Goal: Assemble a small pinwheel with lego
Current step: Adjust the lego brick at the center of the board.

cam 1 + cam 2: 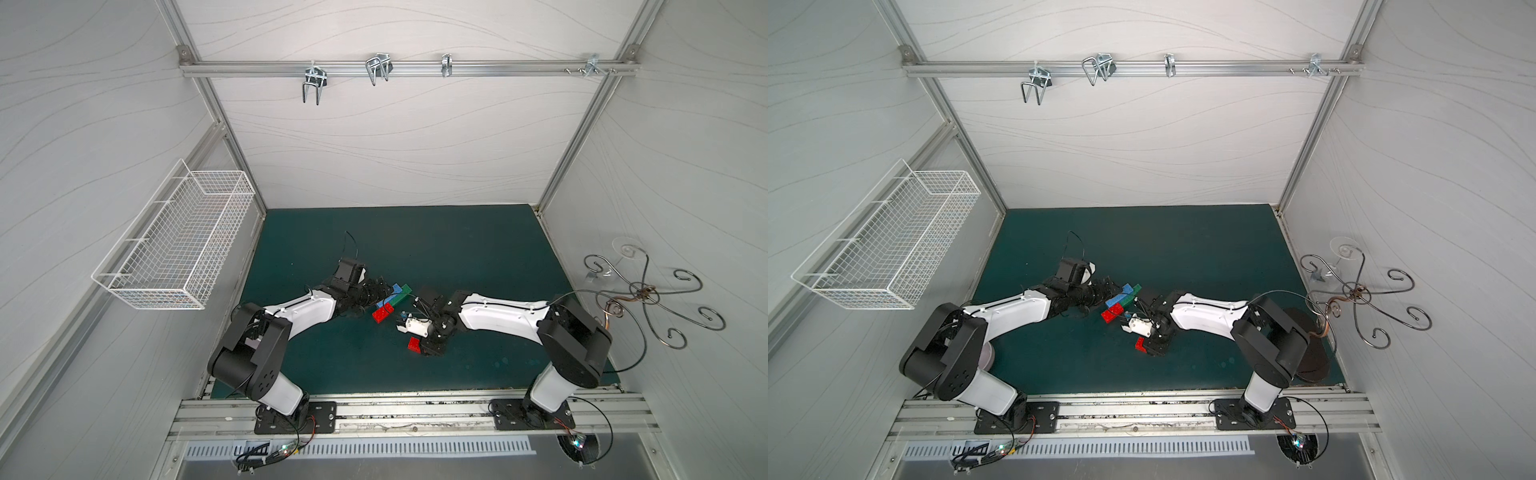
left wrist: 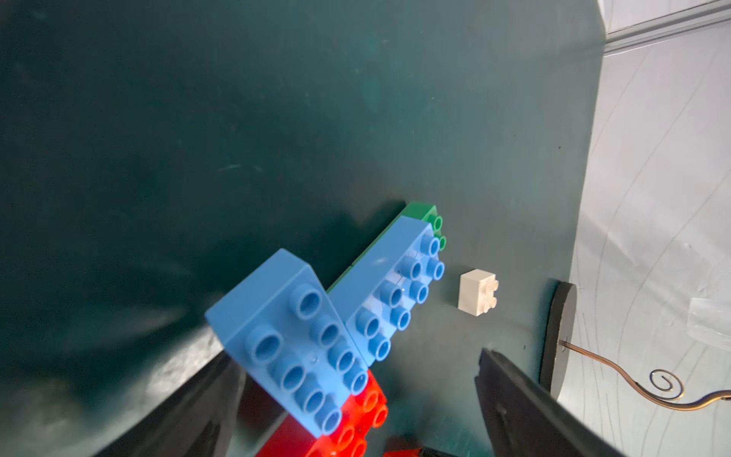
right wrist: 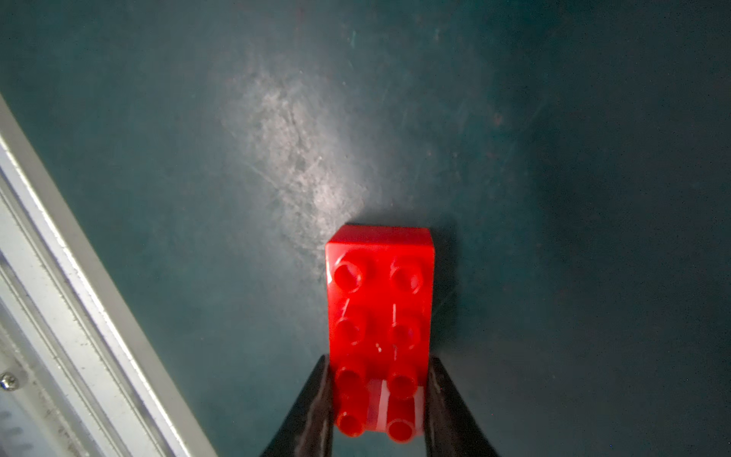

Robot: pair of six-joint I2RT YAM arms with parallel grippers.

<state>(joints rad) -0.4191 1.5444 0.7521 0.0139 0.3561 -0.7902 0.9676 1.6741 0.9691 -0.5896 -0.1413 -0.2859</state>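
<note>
On the green mat, a cluster of lego lies between the arms. In it a blue brick sits on a green one, and a second blue brick leans tilted over a red brick. My left gripper is open at this cluster, the tilted blue brick close to one finger. A white square brick lies apart on the mat. My right gripper is shut on another red brick, nearer the front. No cross-shaped pinwheel is in view.
A white wire basket hangs on the left wall. A scrolled metal stand with a black round base stands at the right edge. The aluminium front rail runs near the right gripper. Hooks hang on the back rail.
</note>
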